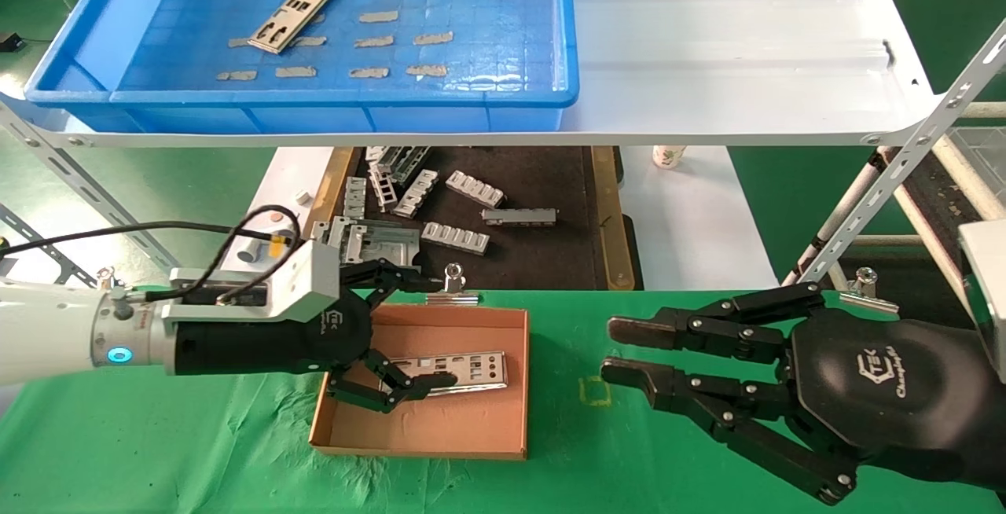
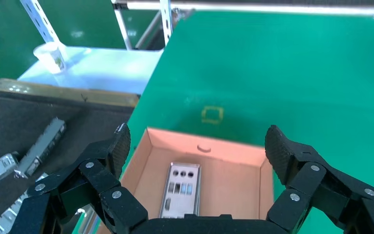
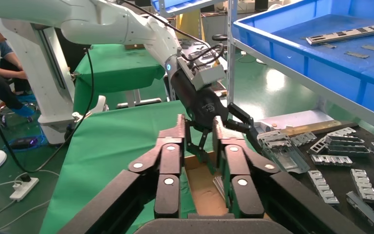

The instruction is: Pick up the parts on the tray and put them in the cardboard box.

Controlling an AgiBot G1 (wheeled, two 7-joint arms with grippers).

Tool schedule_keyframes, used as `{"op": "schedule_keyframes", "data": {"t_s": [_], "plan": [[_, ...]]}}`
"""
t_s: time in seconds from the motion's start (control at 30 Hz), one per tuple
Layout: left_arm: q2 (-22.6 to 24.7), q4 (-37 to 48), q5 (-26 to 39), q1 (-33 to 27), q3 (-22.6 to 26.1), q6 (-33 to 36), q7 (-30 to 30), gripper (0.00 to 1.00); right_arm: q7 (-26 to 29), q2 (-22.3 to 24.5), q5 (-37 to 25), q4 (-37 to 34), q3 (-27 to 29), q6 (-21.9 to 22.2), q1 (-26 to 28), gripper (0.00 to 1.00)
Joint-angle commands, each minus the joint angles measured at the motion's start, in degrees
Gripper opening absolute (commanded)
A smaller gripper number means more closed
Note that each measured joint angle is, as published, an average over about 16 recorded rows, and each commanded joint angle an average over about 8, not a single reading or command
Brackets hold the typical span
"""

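While the left end effector (image 1: 409,333) hangs wide open and empty over the plate (image 1: 464,370) lying in the cardboard box (image 1: 440,429), the last plate (image 1: 299,9) on the tray (image 1: 503,97) looks thin, stiff, slick: pinch its long edges; right end effector (image 1: 629,354) idles part-open above the bench (image 1: 236,451).

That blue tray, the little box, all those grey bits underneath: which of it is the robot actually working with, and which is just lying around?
Part of the job:
- blue tray
- silver plate on the tray
- cardboard box
- silver plate in the box
- left gripper, open above the box

Just lying about:
- grey ribbed brackets on the black mat
- paper cup
- right gripper, open, idle over the green cloth
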Motion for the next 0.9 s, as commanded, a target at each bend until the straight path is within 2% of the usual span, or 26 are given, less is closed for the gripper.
{"op": "schedule_keyframes", "data": {"t_s": [0.03,0.9], "plan": [[-0.89,-2.25,-0.65,1.05,-1.17,-0.05,-1.46,1.0,0.0,0.0,0.0,0.0,0.0,0.0,0.0,1.0],[-12.37,-31.45,-9.08,14.6,-16.29,-0.71,-20.3,1.0,0.0,0.0,0.0,0.0,0.0,0.0,0.0,1.0]]}}
